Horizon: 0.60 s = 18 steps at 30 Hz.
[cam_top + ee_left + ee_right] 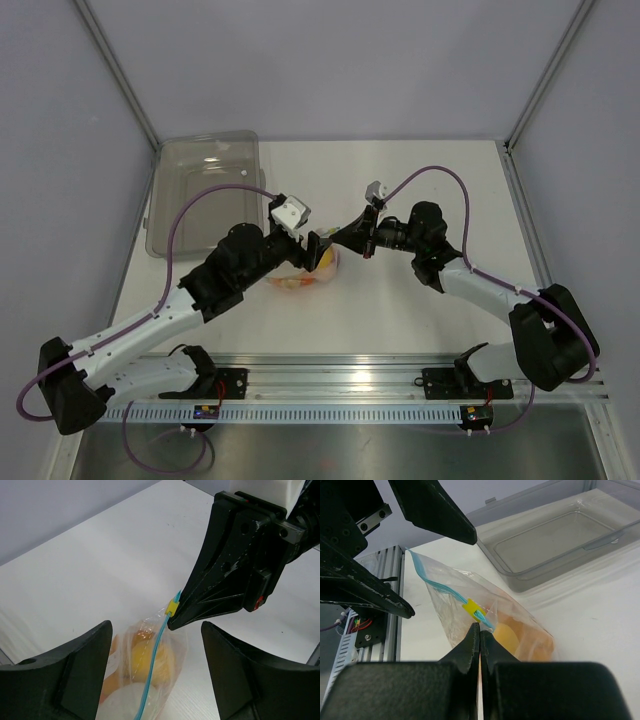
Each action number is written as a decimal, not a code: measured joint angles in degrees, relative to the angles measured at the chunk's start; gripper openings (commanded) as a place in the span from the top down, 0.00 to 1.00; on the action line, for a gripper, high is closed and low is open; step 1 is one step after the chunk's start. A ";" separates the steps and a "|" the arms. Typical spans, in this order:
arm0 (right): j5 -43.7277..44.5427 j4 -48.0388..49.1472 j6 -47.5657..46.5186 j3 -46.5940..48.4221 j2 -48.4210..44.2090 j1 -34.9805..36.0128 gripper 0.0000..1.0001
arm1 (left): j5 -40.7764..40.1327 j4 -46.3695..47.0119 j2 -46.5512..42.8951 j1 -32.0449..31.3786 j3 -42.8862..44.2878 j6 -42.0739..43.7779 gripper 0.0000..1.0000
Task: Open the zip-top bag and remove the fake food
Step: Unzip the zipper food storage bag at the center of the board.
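Two grippers sit close together over mid-table. Far left lies a smoky-grey tray (pixel 205 190), well apart from them. Next, the left gripper (pixel 156 630) is spread wide, its fingers either side of the zip-top bag (pixel 172 650) and gripping nothing. The bag stands with its blue zip strip (pixel 154 655) uppermost, and the fake food (pixel 137 652), yellow and orange, is inside. The right gripper (pixel 480 630) is pressed closed on the bag's top edge just below the yellow slider (pixel 471 607), probably on film rather than slider.
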 measured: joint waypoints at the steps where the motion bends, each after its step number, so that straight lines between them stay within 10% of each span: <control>1: -0.02 -0.11 0.04 0.04 -0.07 0.04 1.00 | 0.35 0.11 0.02 0.00 0.00 0.00 0.27; 18: -3.10 -2.27 2.97 1.97 -0.31 0.39 1.00 | 4.74 1.92 3.56 0.00 0.00 2.82 0.47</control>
